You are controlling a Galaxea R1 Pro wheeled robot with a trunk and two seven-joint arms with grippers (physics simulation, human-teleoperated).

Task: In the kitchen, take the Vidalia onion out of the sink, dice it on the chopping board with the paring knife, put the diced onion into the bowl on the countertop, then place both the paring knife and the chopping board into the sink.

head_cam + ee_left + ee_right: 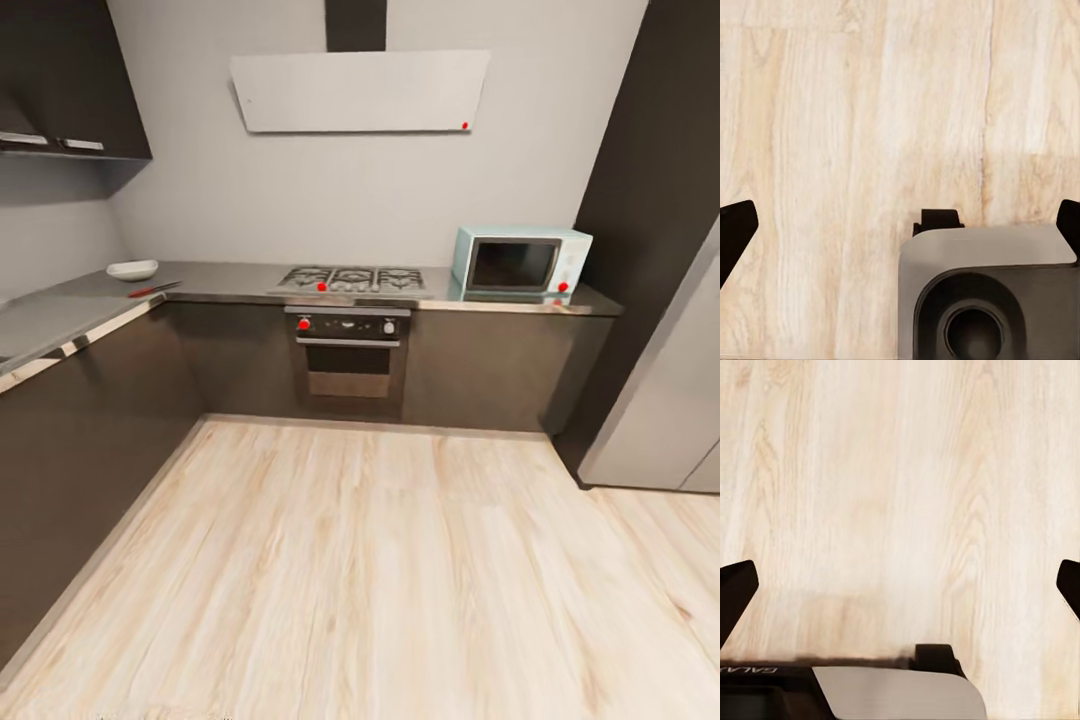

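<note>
1. Nearest us, in the left wrist view, our left gripper hangs over the pale wood floor, its two dark fingertips far apart at the edges of the picture, so it is spread wide and holds nothing. A grey part of our own base sits below it.
2. In the right wrist view, our right gripper is also spread wide over the floor, with dark fingertips at both edges and nothing between them.
3. From the head view, the floor stretches ahead of us to dark cabinets.
4. At about ten o'clock, the grey countertop runs along the left wall and turns the corner.
5. On it near the corner lies a slim thing with a red handle, likely the knife; it is too small for us to be sure.
6. Just beyond that sits the white bowl.
7. At twelve o'clock the oven stands under the gas hob, with the pale hood on the wall above.
8. At one o'clock a pale blue microwave rests on the counter.
9. At three o'clock, a tall grey fridge.
</note>
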